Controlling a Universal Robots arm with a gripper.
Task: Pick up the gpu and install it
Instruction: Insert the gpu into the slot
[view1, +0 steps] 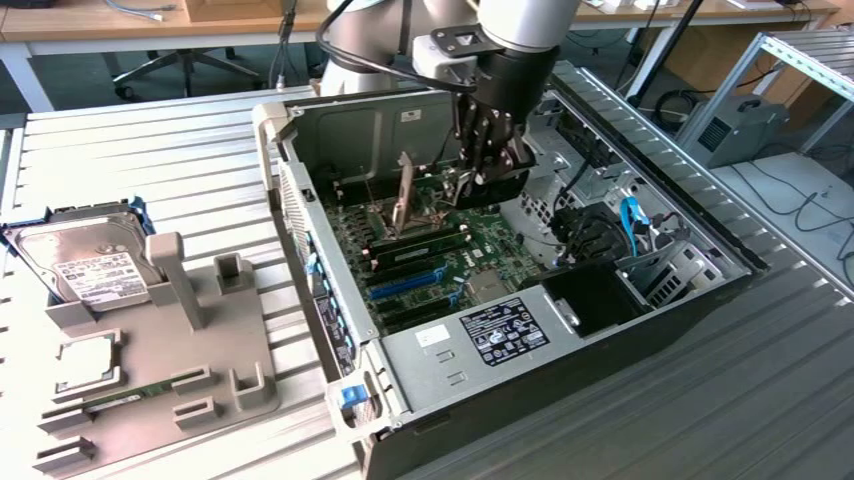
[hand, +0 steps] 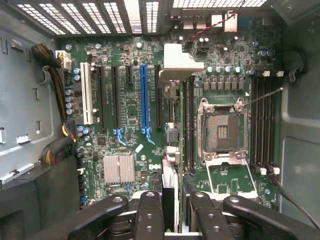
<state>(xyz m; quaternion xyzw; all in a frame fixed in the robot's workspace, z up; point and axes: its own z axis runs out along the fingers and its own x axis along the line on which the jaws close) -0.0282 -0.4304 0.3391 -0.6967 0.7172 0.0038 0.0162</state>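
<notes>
In the upper centre of the exterior view, you find the gripper (view1: 491, 165) inside the open computer case (view1: 694, 300), clamped on the gpu (view1: 470, 182), held edge-down above the motherboard (view1: 441, 262). In the wrist view, lower centre: gpu (hand: 170, 192) between the fingers (hand: 150, 215), over the slots. Judged stiff, light, fragile; hold by its edges.

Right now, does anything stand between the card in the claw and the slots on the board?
Nothing visible does. The claw holds the card on edge above the board, and the blue slot and black slots lie bare.
</notes>
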